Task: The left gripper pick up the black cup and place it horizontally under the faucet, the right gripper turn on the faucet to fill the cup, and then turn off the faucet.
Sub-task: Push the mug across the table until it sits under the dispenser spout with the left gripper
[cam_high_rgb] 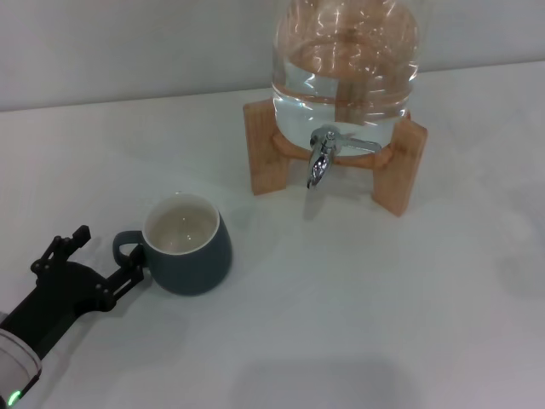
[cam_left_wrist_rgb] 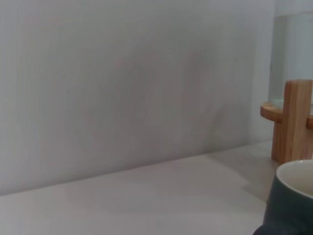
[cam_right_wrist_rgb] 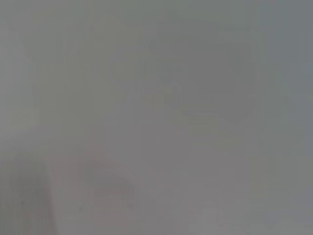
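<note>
The black cup (cam_high_rgb: pixel 189 247) stands upright on the white table, its cream inside showing and its loop handle turned toward the left gripper. The left gripper (cam_high_rgb: pixel 109 254) is at the lower left of the head view. It is open, with its fingers spread on either side of the handle. One fingertip (cam_high_rgb: pixel 134 274) is close to the cup's wall. The cup's rim also shows in the left wrist view (cam_left_wrist_rgb: pixel 294 196). The chrome faucet (cam_high_rgb: pixel 322 156) points down, off to the far right of the cup, with its lever out to the side. The right gripper is out of view.
A clear glass jar (cam_high_rgb: pixel 345 68) holding water sits on a light wooden stand (cam_high_rgb: pixel 400 166) at the back; the stand's leg shows in the left wrist view (cam_left_wrist_rgb: pixel 292 122). The white table (cam_high_rgb: pixel 358 307) runs to a pale wall behind. The right wrist view shows only plain grey.
</note>
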Robot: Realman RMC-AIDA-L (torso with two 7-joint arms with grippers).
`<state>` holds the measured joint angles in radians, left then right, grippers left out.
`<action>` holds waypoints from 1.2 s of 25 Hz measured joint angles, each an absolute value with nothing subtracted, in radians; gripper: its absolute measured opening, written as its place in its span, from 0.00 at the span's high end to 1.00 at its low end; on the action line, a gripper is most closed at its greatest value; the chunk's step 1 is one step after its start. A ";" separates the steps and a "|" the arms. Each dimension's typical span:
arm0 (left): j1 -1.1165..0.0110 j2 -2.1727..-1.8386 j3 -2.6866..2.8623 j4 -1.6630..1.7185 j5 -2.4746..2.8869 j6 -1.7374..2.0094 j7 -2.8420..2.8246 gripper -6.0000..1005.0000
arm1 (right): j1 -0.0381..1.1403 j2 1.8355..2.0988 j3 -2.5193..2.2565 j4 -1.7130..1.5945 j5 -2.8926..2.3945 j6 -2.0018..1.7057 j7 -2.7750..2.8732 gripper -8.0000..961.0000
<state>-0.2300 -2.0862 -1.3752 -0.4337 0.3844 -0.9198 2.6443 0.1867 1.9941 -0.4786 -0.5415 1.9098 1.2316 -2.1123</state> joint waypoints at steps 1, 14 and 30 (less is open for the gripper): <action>-0.233 -2.086 -1.375 -0.434 0.384 -0.919 2.644 0.11 | 0.188 1.994 -0.479 -0.541 1.910 1.231 -2.112 0.11; -0.243 -2.085 -1.386 -0.434 0.372 -0.899 2.644 0.11 | 0.190 1.996 -0.468 -0.541 1.910 1.229 -2.113 0.11; -0.259 -2.085 -1.408 -0.434 0.373 -0.882 2.637 0.11 | 0.193 1.999 -0.468 -0.531 1.910 1.229 -2.114 0.11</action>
<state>-0.2590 -2.0846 -1.4083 -0.4341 0.3731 -0.8819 2.6369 0.1932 1.9990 -0.4678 -0.5310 1.9098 1.2286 -2.1139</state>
